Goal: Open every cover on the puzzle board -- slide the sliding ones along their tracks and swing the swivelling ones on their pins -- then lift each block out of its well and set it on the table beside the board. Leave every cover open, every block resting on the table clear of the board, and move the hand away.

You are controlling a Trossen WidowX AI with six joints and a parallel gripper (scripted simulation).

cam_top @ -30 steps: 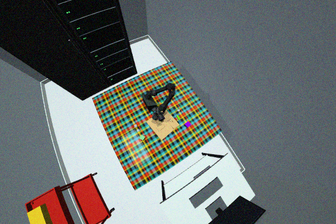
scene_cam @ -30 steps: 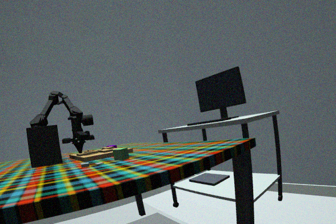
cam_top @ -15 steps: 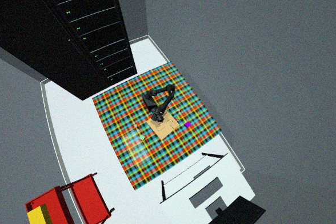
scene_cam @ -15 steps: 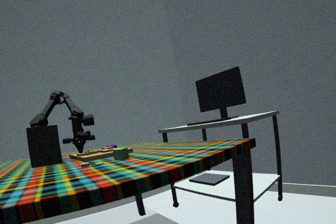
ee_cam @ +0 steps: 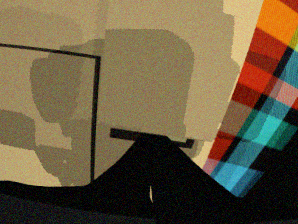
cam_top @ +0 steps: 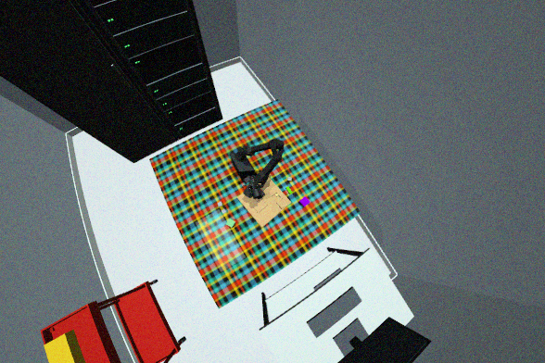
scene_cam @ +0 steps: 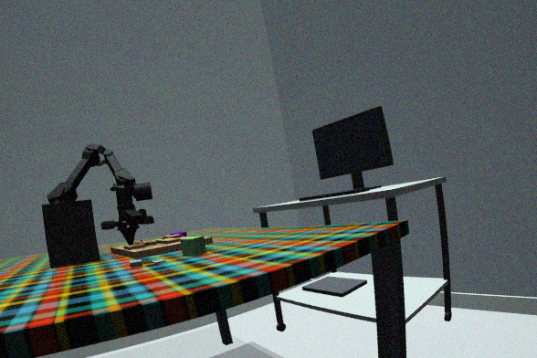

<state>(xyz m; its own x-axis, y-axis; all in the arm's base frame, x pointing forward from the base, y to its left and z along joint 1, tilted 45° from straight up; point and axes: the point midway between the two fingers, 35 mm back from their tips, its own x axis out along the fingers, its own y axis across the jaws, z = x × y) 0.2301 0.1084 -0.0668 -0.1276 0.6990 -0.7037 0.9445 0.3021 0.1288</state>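
Pincer: we see one gripper (cam_top: 255, 192) (scene_cam: 130, 242) (ee_cam: 152, 136), closed, holding nothing, pointing down over the board's arm-side part; contact unclear.
Puzzle board: we find one board (cam_top: 264, 219) (scene_cam: 135, 251) (ee_cam: 212, 75) on the checked table (cam_top: 242, 273) (scene_cam: 257, 269) (ee_cam: 270, 127), partly hidden by the arm.
Dark slot (ee_cam: 117, 133): its middle is hidden behind the fingertips.
Blocks beside board: we count two larger, purple (cam_top: 304, 202) (scene_cam: 179, 234) and green (cam_top: 231, 223) (scene_cam: 193, 246).
Covers: too indistinct for us to count.

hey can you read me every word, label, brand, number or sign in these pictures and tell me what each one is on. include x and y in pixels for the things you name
There is no text I can read.
Server rack (cam_top: 204, 69): only small green lights, no legible lettering.
Monitor (scene_cam: 353, 143): dark, no words.
Puzzle board (cam_top: 265, 215) (scene_cam: 142, 248) (ee_cam: 145, 85): lines and slots, no lettering I can make out.
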